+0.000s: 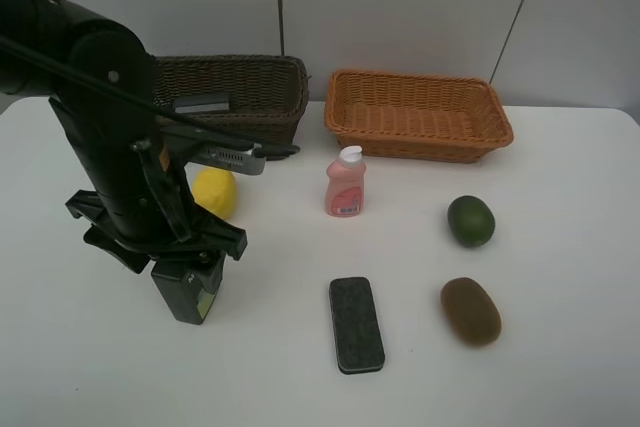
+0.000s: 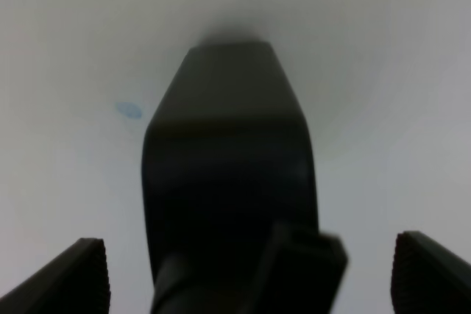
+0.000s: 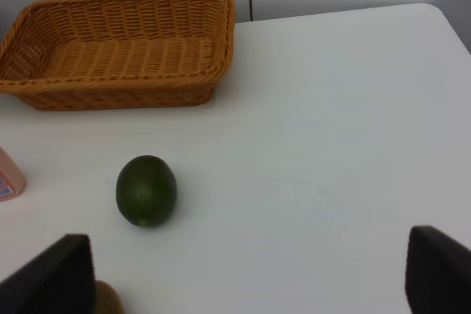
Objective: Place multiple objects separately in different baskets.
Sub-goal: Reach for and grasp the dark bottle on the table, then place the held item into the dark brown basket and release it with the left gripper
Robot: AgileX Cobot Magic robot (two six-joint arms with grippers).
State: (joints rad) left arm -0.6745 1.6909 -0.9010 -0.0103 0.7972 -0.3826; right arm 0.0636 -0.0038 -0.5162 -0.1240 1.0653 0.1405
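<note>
The left hand (image 2: 250, 259) hangs open, its fingers either side of the dark green pump bottle (image 2: 228, 174); the right hand (image 3: 250, 255) gapes wide away from the green avocado (image 3: 146, 190).

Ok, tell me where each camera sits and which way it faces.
Exterior high: mounted high, looking down on the white table, dark brown basket and orange basket; only the left arm shows.
Left wrist: on the left arm, pointing down at a blurred dark object between the open left fingers.
Right wrist: on the right arm, facing the orange basket and green avocado; open right fingers show.
Shared: exterior and right wrist both show orange basket and green avocado.
</note>
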